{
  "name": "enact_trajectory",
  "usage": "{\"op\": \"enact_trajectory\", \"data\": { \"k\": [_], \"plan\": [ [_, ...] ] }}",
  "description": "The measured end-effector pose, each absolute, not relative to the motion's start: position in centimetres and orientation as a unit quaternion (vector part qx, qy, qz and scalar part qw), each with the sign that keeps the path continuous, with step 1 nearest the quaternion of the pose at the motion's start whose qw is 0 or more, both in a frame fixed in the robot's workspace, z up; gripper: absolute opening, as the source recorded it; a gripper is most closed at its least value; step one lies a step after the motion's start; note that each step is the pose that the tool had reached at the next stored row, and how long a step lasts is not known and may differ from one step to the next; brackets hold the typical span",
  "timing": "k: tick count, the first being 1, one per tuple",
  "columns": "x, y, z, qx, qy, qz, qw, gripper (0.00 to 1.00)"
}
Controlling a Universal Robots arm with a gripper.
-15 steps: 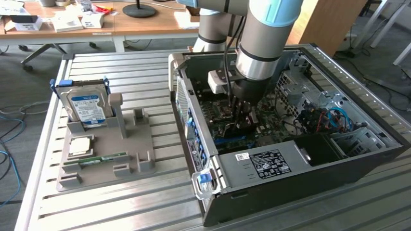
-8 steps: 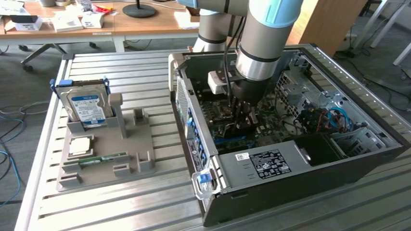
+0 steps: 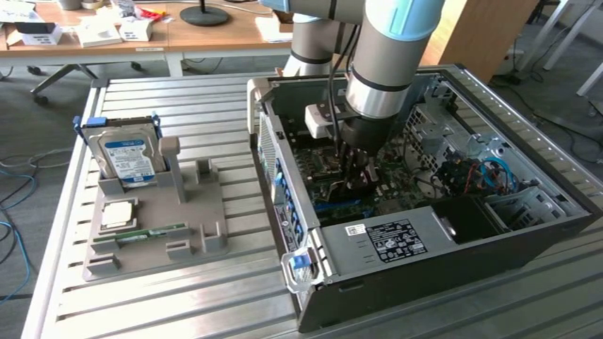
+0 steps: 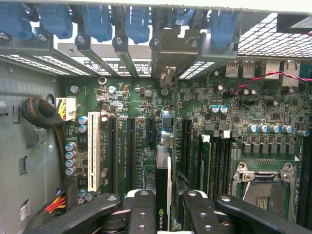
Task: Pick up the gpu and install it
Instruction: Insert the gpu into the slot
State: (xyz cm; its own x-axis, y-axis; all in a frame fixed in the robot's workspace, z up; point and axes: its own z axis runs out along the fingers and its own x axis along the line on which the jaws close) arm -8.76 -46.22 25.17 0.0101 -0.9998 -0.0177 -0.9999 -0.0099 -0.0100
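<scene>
1. Reaches down inside the open computer case (image 3: 527,233), gripper (image 3: 358,164) low over the green motherboard (image 4: 131,105), near the case's middle.
2. Pinches the gpu (image 4: 163,190) edge-on between the black fingers (image 4: 142,212), the card held upright with its thin edge toward the wrist camera and a logo visible at its near end.
3. Stands, by the look of it, at the install step: pickup done, card carried into the case and hanging over the row of long slots (image 4: 130,146), its metal bracket (image 4: 171,51) up at the rear openings beneath the blue latches (image 4: 97,22).
4. Cannot tell whether the card's edge already sits in a slot or only hovers just above one.
5. Calls for a straight, square press down, bracket kept in line with its rear opening; any tilt risks jamming.
6. Leaves, on the gray stand (image 3: 203,247) at the exterior view's left, well apart from the case, the hard drive (image 3: 129,157) upright and the memory stick (image 3: 151,232) standing on its long edge.
</scene>
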Motion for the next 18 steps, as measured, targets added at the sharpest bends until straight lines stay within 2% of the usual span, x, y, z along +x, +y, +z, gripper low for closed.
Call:
{"op": "enact_trajectory", "data": {
  "k": [18],
  "plan": [
    [-8.66, -46.22, 24.89, -0.711, 0.704, 0.003, 0.010, 0.25]
  ]
}}
